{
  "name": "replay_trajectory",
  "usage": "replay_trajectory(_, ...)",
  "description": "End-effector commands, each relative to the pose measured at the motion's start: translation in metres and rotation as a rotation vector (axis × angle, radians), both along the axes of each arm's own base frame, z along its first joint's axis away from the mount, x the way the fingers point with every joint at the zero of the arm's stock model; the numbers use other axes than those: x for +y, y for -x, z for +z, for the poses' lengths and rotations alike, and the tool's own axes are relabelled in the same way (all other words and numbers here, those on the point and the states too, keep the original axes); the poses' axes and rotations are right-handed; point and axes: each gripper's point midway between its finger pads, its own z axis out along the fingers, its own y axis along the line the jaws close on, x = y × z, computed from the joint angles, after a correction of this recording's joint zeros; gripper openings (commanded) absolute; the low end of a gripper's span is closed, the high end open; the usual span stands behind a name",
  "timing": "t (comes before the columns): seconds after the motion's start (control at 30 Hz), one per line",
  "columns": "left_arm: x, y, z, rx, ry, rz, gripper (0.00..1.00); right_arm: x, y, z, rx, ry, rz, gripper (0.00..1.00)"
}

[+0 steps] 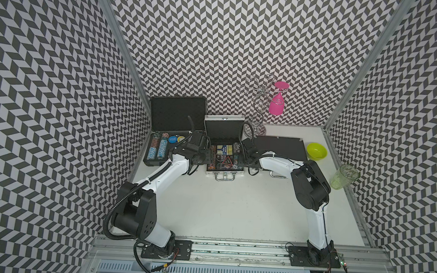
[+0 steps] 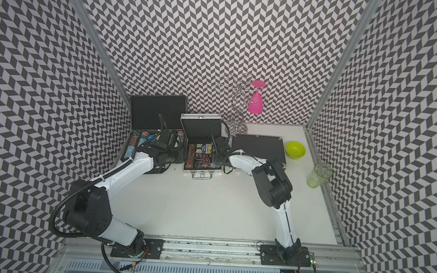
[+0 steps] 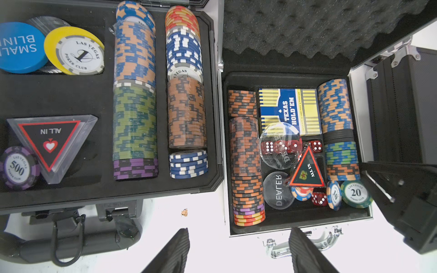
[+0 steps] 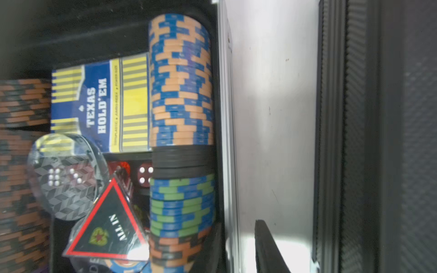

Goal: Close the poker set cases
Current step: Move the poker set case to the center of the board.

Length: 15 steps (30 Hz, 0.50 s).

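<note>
- The white tabletop (image 1: 234,207) carries three poker cases in a row along its far side.
- The large black case (image 1: 177,114) sits at the far left with its lid standing up and its chips on show, so it is not yet closed.
- A second black case (image 1: 281,146) lies flat at the right and looks already shut.
- The small silver case (image 1: 224,128) stands between them with its foam-lined lid upright. I take this to be the one in hand.
- The left fingers (image 3: 175,255) hang spread, pinching nothing, above the gap between the large black case and the silver one, toward their near edges.
- The right fingers (image 4: 267,245) sit low by the silver case's right wall, one inside it and one outside. Only one shows plainly, but there is a gap between them. I cannot tell whether they are closing.
- To do this well, I would catch the lid's top edge from behind and ease it down toward the near side, steadying the base so it cannot slide.
- The "ALL IN" triangle (image 3: 306,170) lies tilted among the loose dice (image 3: 315,146) and may prop the lid open.
</note>
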Motion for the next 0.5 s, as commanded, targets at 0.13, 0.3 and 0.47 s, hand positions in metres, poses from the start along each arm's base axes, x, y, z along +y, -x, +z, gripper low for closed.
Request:
replay_trajectory(0.13,0.006,-0.003,0.020,-0.045,0.000,0.021,0.70,-0.001,0.008,-0.026,0.062,0.003,0.021,0.11)
replay_trajectory(0.3,0.009,-0.003,0.026,-0.060,0.005,0.030,0.70,-0.005,0.020,-0.031,0.084,0.002,0.049,0.07)
replay_trajectory(0.47,0.010,-0.003,0.032,-0.076,0.009,0.035,0.70,-0.008,0.034,-0.027,0.101,-0.024,0.076,0.05)
